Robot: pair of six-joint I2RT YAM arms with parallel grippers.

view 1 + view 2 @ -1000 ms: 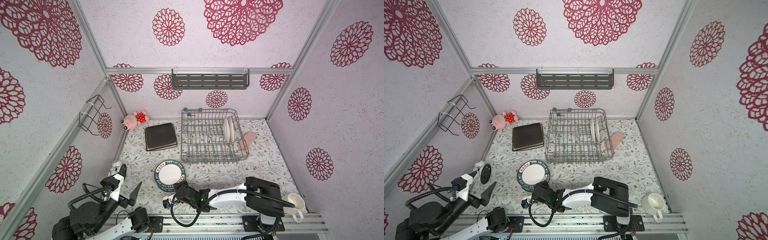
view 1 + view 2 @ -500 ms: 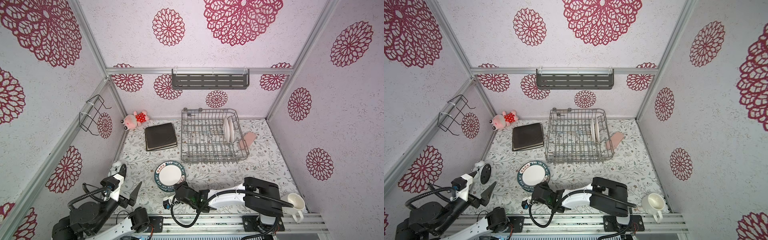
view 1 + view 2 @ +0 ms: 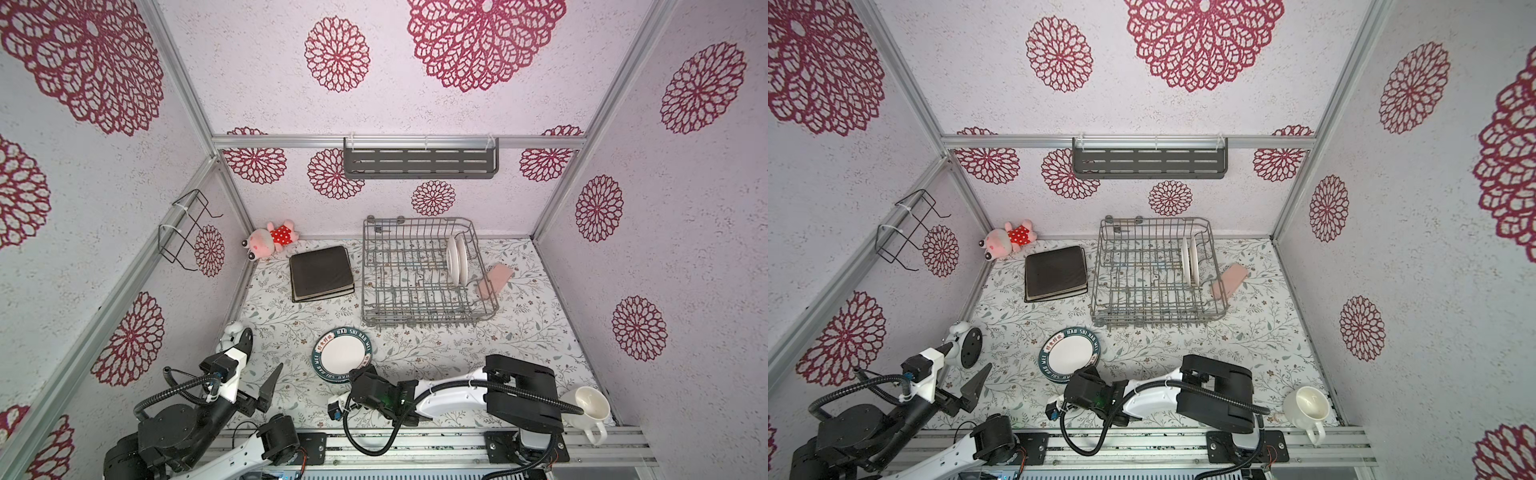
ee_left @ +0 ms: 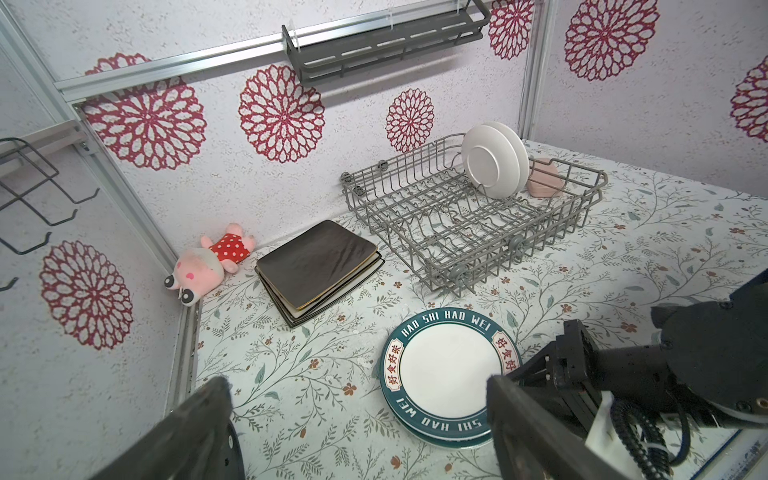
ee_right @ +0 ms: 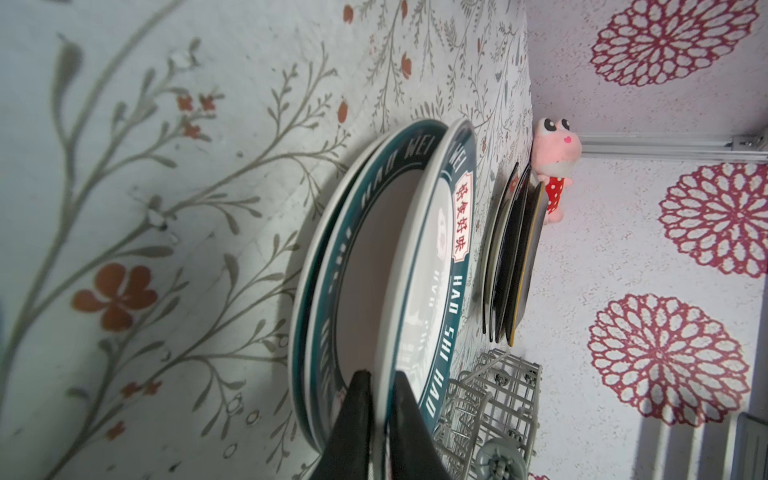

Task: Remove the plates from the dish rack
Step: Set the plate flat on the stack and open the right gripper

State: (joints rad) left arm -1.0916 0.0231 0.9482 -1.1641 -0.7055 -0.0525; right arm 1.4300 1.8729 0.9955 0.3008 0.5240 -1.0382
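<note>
Right hand (image 5: 380, 415), arm stretched low: round plate (image 4: 449, 365) pinched by rim.
Left hand (image 4: 357, 386) raised, spread wide; right jaws hidden in both top views.

Down by its base, left arm (image 3: 224, 382) tucked low, left gripper (image 4: 357, 380) held nearly level with jaws spread wide, right arm (image 3: 449, 390) stretched flat across the front, right gripper (image 5: 381, 374) pinching the rim of the top plate (image 5: 440, 249).

High stereo pair (near-identical), wrist cameras low, sharing plates (image 4: 449, 365)

top round plate (image 3: 343, 357), with right fingers (image 5: 353, 424) on its rim, now lower; drawn back toward the front
</note>
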